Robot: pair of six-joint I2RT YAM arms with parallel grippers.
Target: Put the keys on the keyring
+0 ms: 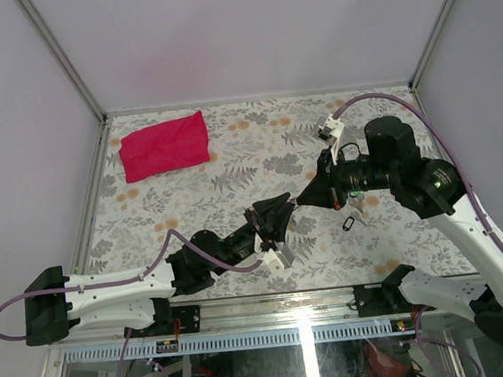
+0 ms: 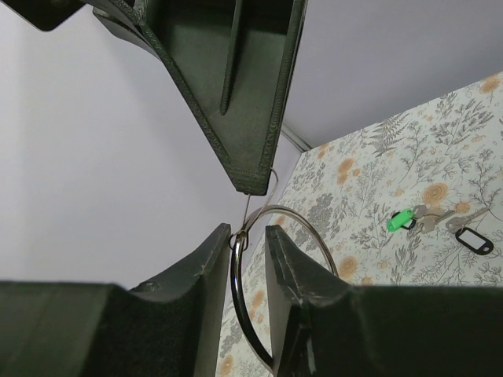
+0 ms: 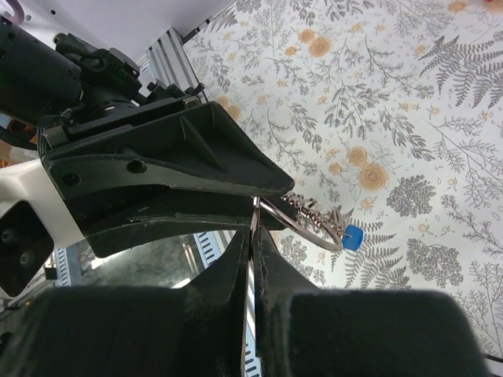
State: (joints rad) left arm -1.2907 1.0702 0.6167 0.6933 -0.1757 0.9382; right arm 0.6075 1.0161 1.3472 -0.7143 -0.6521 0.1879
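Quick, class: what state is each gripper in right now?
Left gripper: slightly open, jaws either side of the keyring.
Right gripper: shut on the keyring.

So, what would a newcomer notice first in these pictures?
Two grippers meet tip to tip over the middle of the table: the right gripper pinches the keyring, and the left gripper straddles it. Next, the red cloth in the far left corner.

Floral tbl top [image 1: 232,168] w/ plain white walls [image 1: 245,29].
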